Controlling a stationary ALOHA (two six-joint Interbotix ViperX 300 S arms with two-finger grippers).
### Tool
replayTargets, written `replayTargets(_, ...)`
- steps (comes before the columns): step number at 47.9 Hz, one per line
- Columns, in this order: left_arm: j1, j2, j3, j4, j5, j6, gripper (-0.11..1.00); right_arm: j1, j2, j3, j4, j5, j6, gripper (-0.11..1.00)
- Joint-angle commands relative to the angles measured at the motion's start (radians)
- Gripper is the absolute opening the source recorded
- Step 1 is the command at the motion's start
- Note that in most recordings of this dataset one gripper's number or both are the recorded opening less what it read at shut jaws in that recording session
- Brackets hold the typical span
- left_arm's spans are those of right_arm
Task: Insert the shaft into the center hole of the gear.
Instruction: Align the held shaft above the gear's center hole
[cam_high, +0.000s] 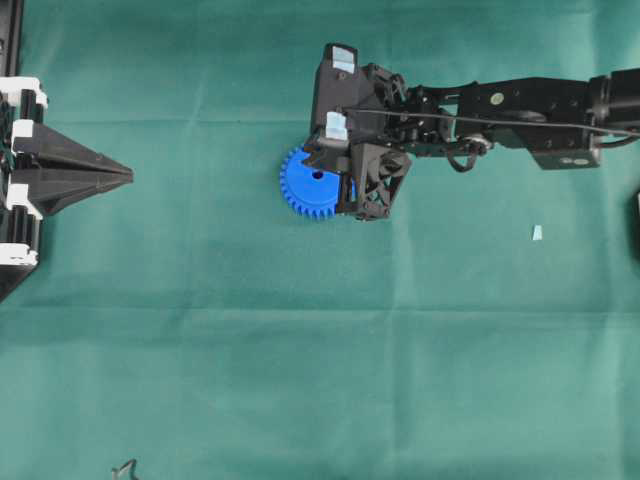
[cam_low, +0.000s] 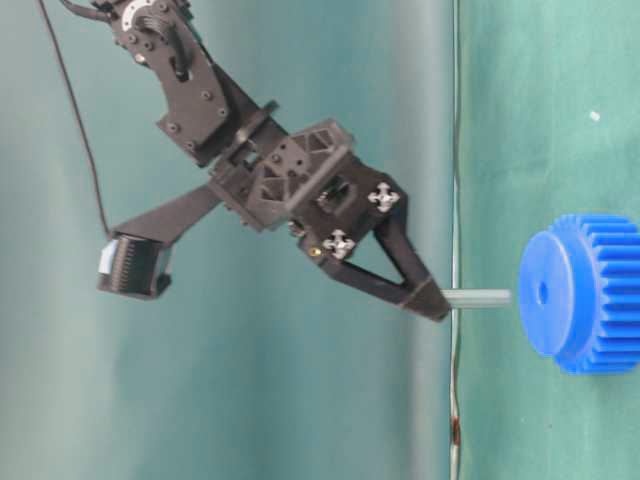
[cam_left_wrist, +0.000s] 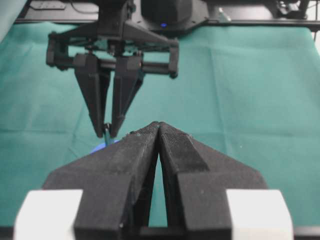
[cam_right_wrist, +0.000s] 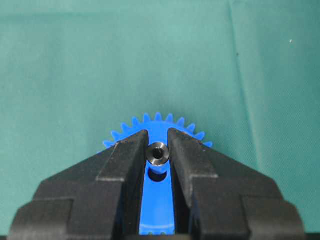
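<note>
The blue gear (cam_high: 303, 190) lies flat on the green cloth, partly under my right gripper (cam_high: 335, 175). The right gripper (cam_low: 432, 298) is shut on the silvery shaft (cam_low: 478, 297) and holds it pointing at the gear (cam_low: 580, 295). The shaft's tip is a short gap off the gear's face, close to in line with the center hole (cam_low: 543, 292). In the right wrist view the shaft's end (cam_right_wrist: 158, 153) sits between the pads, just above the dark hole (cam_right_wrist: 159, 176) in the gear (cam_right_wrist: 157, 200). My left gripper (cam_high: 128, 172) is shut and empty at the left edge; it also shows in the left wrist view (cam_left_wrist: 159, 125).
A small pale scrap (cam_high: 537, 233) lies on the cloth to the right. A small dark bent item (cam_high: 124, 468) sits at the bottom edge. The right arm (cam_high: 530, 115) stretches in from the right.
</note>
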Motion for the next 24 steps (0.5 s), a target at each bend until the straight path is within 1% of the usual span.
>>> replayTargets(1,-0.003,0.003,-0.028,0.003,-0.005,-0.002,0.03,0.003,-0.003,-0.014,-0.002,-0.014,0.000,0.16)
replayTargets(13,-0.003,0.003,-0.029,0.003,-0.006,0.000,0.03,0.006,0.025,-0.005,-0.002,-0.015,0.000,0.16)
replayTargets(24,-0.003,0.003,-0.029,0.003,0.000,0.000,0.03,0.008,0.031,0.017,0.000,-0.048,0.000,0.16)
